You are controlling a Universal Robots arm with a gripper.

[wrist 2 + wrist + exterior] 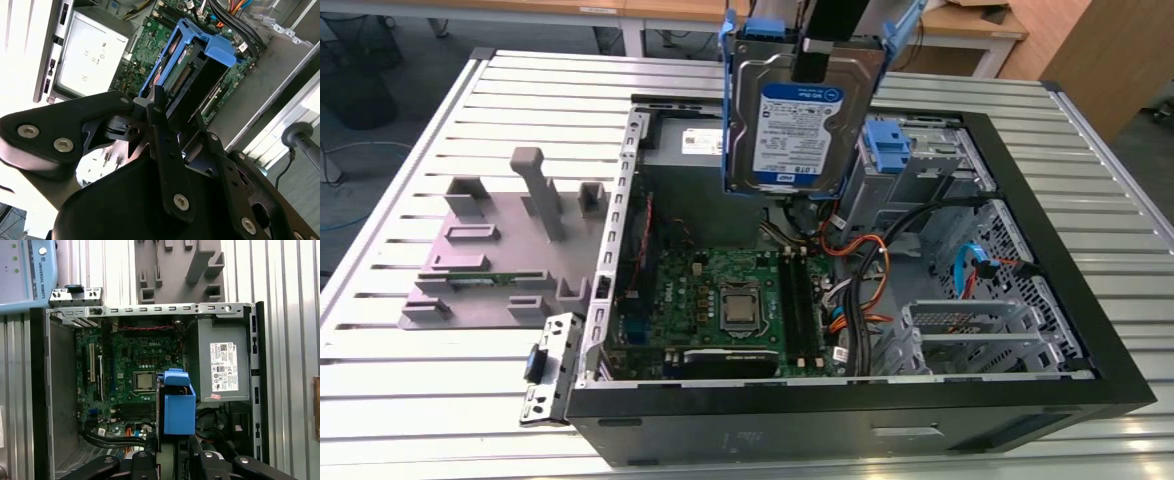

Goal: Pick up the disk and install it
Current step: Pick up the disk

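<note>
The disk, a silver-grey hard drive with a white-and-blue label and blue side rails, hangs upright in the air over the back of the open computer case. My gripper comes down from above and is shut on its top edge. In the second wrist view the disk points away from the black fingers toward the motherboard below. The first wrist view looks straight down on the disk, end-on, between the processor socket and the power supply.
Inside the case lie the green motherboard, a grey power supply with a white sticker, orange and black cables and a tall blue latch piece at the drive bay. A grey fixture block stands on the slatted metal table at the exterior view's left.
</note>
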